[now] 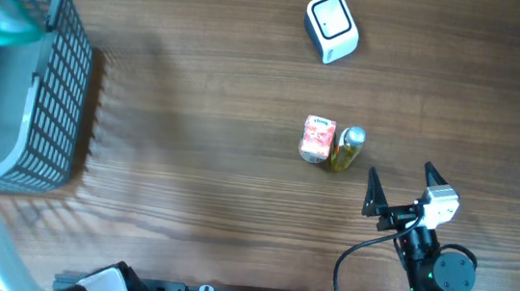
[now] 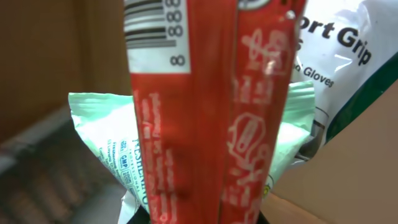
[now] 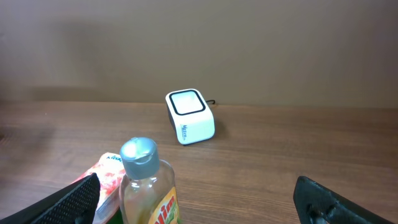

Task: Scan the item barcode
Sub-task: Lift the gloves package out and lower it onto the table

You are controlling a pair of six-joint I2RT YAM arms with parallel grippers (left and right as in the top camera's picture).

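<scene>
The left tool [image 2: 198, 221] is clenched, and the red packet [image 2: 205, 124] stands straight up out of it, filling most of the left wrist view, so it reads as pinched on that packet's lower end; the barcode [image 2: 152, 25] shows at the packet's top, facing the wrist camera, partly cut off by the frame edge; behind it lie a mint-green packet [image 2: 102, 137] and a white bag of gloves [image 2: 348, 56], and the item has been lifted high out of the grey basket [image 1: 46, 104] at the left side of the counter [image 1: 189, 177]; from overhead the packet itself cannot be made out, only a blurred teal shape over the basket; the white scanner [image 1: 331, 28] sits at the far side of the counter, well apart from the basket, with nothing in front of its window; so the picking-up looks done, while carrying the packet across, turning the barcode toward the scanner and holding it there are all left to do; the right tool [image 1: 400, 170] is released, its jaws wide and holding nothing, near a small carton [image 1: 317, 139] and a bottle [image 1: 347, 149] that touch each other mid-counter.
</scene>
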